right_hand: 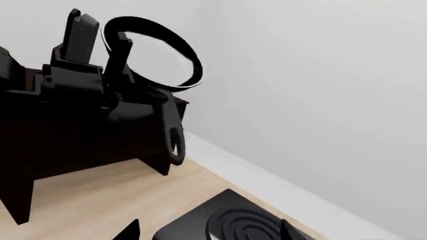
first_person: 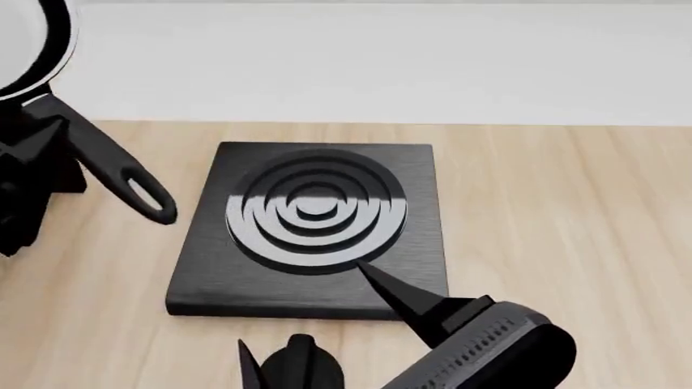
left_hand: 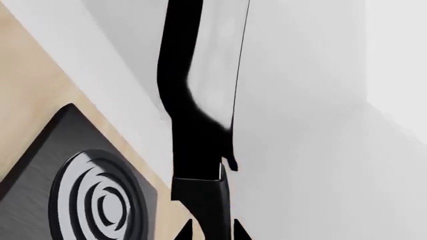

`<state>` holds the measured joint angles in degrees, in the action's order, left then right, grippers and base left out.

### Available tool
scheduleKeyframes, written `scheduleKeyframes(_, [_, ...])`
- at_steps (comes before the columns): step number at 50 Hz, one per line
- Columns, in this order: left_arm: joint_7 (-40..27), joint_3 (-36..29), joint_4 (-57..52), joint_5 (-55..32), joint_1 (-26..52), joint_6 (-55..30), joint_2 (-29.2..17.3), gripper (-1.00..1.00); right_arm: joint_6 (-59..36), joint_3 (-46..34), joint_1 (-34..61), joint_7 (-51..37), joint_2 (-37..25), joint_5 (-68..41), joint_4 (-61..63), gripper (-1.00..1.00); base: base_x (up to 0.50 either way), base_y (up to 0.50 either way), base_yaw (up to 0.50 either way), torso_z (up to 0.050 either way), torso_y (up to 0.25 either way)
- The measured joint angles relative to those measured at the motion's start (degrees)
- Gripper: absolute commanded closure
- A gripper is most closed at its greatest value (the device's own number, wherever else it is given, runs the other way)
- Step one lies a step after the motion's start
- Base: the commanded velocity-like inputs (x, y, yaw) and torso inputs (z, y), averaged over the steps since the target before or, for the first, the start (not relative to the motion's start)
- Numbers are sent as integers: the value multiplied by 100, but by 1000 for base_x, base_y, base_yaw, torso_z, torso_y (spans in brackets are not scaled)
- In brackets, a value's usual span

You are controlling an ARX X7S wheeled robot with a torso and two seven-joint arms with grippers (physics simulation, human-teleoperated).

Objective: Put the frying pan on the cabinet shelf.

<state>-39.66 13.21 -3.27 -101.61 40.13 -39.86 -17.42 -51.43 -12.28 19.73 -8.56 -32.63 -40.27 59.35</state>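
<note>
Clearly, I have the frying pan (first_person: 24,44) up in the air at the far left of the head view, held by my left pincer (first_person: 38,134), which is clamped on the handle (first_person: 113,174) partway along, with the loop end hanging free toward the table (first_person: 562,203). I judge the pan to be stiff and fairly heavy at the bowl end, so gripped on the handle it will want to tip; the glossy base and thin rim look slippery, and the handle is the only sensible place to hold it.

From the right wrist view the pan sits tilted, nearly on edge, above the dark cabinet shelf (right_hand: 73,155), not yet resting on it. That cabinet looks broad and flat, with straight edges, and seems roomy enough for the pan.

In the middle of the table lies the square burner plate (first_person: 313,227), left bare.

Further right, my right pincer (first_person: 324,324) hovers low over the near edge of the plate, prongs spread, holding nothing. Pale wooden table runs on to the right, with a plain white wall (first_person: 433,65) behind.
</note>
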Motion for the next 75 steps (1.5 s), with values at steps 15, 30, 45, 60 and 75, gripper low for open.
scheduleKeyframes(15, [140,561,860,-277,119,374,-203,100,130,-74,32,-150,-60,-173,-52,-100,0,0,0,1,2])
scheduleKeyframes(30, [375,901,1412,-411,51,568,-319,100,265,-177,33,-239,-134,-246,-101,-100,0,0,0,0,1])
scheduleKeyframes(45, [519,969,1484,-786,-47,735,-327,100,347,-298,74,-314,-183,-315,-146,-100,0,0,1,1,2])
scheduleKeyframes(60, [791,989,1455,-1294,-135,903,-339,100,453,-438,67,-340,-222,-298,-215,-100,0,0,4,0,2])
scheduleKeyframes(75, [1053,1001,1309,-1377,-325,867,-392,-100,519,-508,68,-382,-271,-335,-255,-100,0,0,4,-1,1])
